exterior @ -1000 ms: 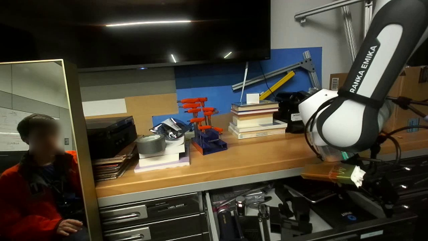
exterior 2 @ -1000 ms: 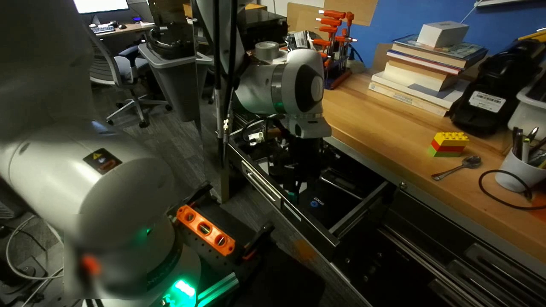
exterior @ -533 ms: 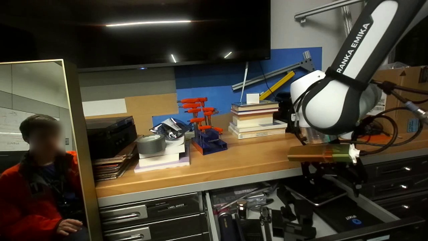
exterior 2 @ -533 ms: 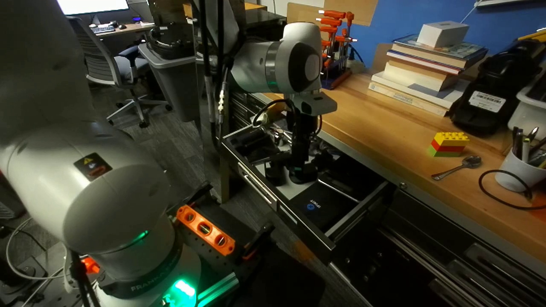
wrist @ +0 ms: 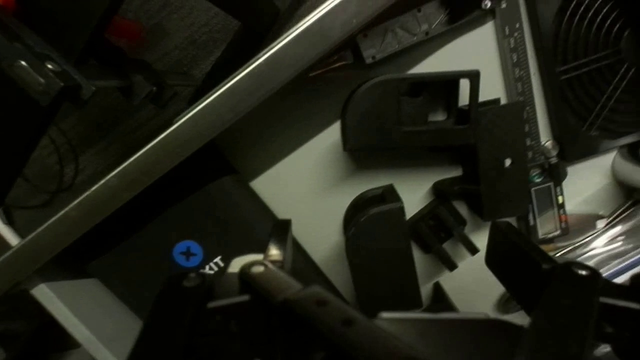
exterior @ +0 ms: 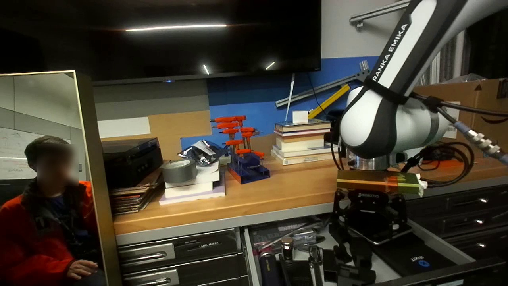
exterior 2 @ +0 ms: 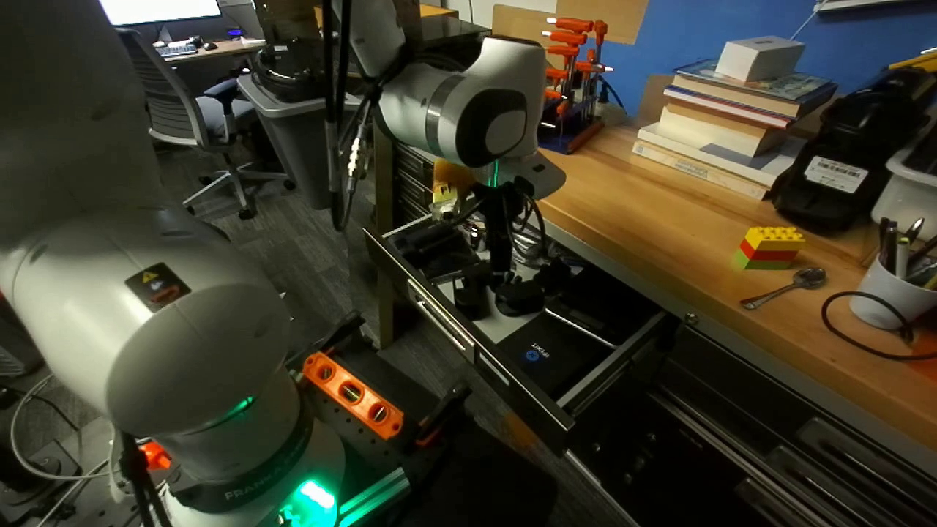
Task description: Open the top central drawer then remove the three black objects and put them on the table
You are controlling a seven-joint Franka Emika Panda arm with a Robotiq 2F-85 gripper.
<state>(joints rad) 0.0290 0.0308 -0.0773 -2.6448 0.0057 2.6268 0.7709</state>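
Your arm (exterior: pixel 397 75) was white with black panels (exterior: pixel 432 35), lettered EMIKA along one link (exterior: pixel 406 49); another bore a black warning label (exterior 2: pixel 157 285). Black cables (exterior: pixel 433 102) met a silvery connector (exterior: pixel 480 142). Your gripper (wrist: pixel 397 252) was black, with pale screw heads (wrist: pixel 580 270) on its fingers (wrist: pixel 520 272).

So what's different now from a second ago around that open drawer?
The gripper has risen, swinging leftward in an exterior view, and hangs open, holding nothing, above black objects. The drawer slid slightly further out. The black objects remain inside it; the book stack, red-handled tools and spoon stayed put.
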